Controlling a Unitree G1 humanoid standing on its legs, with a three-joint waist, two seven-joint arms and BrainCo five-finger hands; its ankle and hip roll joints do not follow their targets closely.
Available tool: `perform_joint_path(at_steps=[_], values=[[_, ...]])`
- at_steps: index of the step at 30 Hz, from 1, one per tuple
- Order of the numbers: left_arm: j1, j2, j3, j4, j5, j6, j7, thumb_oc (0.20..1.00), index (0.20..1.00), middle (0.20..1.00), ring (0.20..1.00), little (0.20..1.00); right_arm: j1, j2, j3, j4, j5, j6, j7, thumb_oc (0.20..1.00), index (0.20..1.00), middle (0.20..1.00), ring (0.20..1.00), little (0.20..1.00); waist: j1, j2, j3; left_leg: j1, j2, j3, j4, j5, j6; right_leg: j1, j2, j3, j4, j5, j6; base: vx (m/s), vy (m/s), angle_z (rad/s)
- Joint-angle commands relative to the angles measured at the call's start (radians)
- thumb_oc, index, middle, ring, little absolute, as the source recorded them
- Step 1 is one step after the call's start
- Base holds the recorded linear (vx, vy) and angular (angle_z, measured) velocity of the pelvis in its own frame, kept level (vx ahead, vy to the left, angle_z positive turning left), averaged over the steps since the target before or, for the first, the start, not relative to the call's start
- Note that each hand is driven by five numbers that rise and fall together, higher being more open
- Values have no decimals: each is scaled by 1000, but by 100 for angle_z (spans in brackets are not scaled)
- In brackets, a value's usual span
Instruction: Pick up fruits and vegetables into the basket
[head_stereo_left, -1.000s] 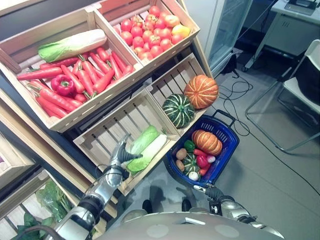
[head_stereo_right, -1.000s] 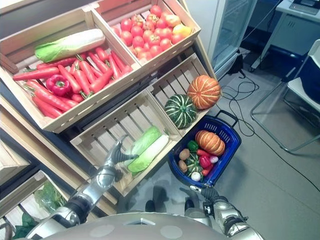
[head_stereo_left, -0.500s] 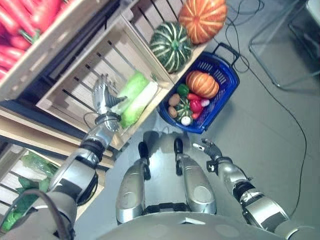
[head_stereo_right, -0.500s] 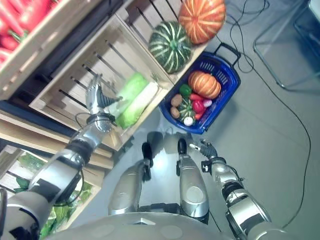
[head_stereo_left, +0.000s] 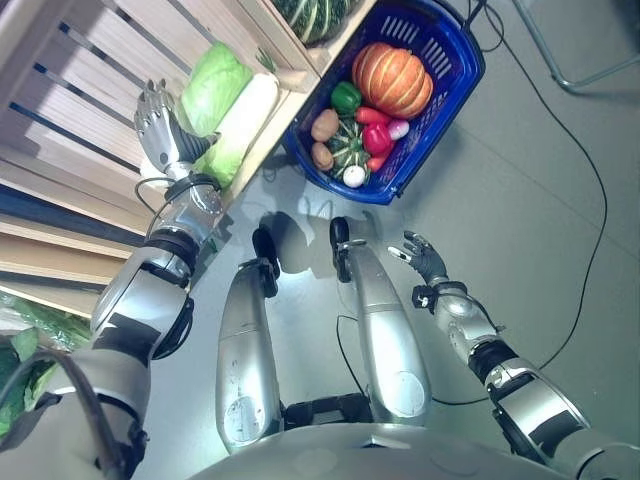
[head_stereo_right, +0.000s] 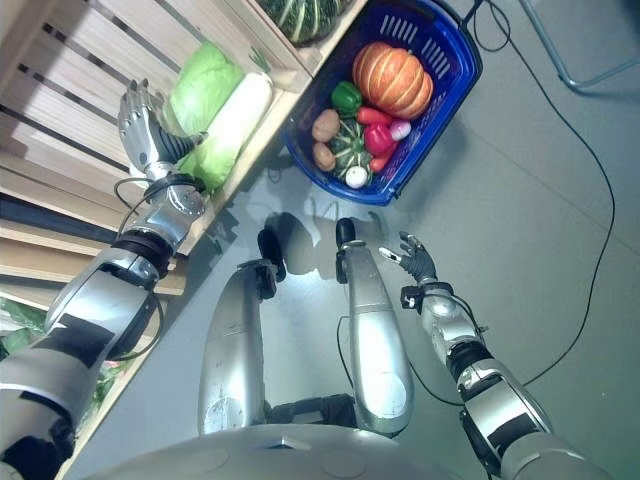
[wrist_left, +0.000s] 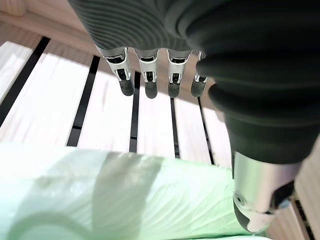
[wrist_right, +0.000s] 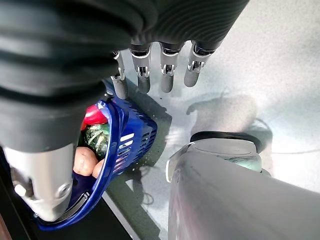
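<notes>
A grey floor (head_stereo_left: 560, 300) runs beside a slatted wooden crate (head_stereo_left: 90, 70) at a produce stand, with a blue basket (head_stereo_left: 455, 95) standing on it at about 1 o'clock in the head views. In the crate, at 11 o'clock, lie a green cabbage (head_stereo_left: 215, 85) and a long pale napa cabbage (head_stereo_left: 240, 125), side by side and touching. The robot's left hand (head_stereo_left: 160, 125) sits just beside the napa cabbage, fingers straight and spread, thumb close against the leaves; in the wrist view the fingers (wrist_left: 147, 82) hang over bare slats and grip nothing. The step in hand appears to be the reach for the napa cabbage, not yet a grasp. Next, the fingers would need to curl around its body and lift it over the crate's front edge toward the basket. The basket already holds an orange pumpkin (head_stereo_left: 392, 78), a green pepper (head_stereo_left: 345, 97), a striped squash (head_stereo_left: 350, 150), potatoes (head_stereo_left: 325, 125) and red pieces, so room is tight. The right hand (head_stereo_left: 420, 258) hangs loosely spread above the floor at 3 o'clock, holding nothing. A black cable (head_stereo_left: 590, 170) trails across the floor past the basket.
</notes>
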Motion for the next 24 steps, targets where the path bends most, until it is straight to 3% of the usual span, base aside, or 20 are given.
perform_joint_path(at_steps=[1, 12, 18, 24], values=[[-28, 65, 25, -2, -9, 25, 62, 1000, 1000, 1000, 1000, 1000, 59, -15, 11, -99, 25, -39, -31, 1000, 1000, 1000, 1000, 1000, -1, 1, -37, -10, -40, 28, -14, -46, 24, 48, 24, -31, -26, -15, 23, 0, 0, 0], [-76, 99, -19, 1, 53, 197, 184, 1000, 1000, 1000, 1000, 1000, 76, -28, 3, -173, 38, -69, -37, 1000, 1000, 1000, 1000, 1000, -4, -7, -37, -79, -52, 33, -3, -45, 18, -23, 32, -25, -28, 2, 31, 2, -3, 0], [-59, 103, 7, 12, 46, 190, 203, 1000, 1000, 1000, 1000, 1000, 89, -17, 0, -172, 39, -83, -32, 1000, 1000, 1000, 1000, 1000, 1, -8, -37, -81, -57, 30, -8, -45, 14, -22, 31, -29, -37, 5, 34, 24, -46, 1], [-54, 103, -28, 5, 105, 241, 154, 1000, 1000, 1000, 1000, 1000, 76, -12, -3, -186, 43, -71, -46, 1000, 1000, 1000, 1000, 1000, 4, -2, -37, -91, -59, 31, -19, -36, 11, -35, 33, -32, -44, 14, 37, 10, -28, 6]])
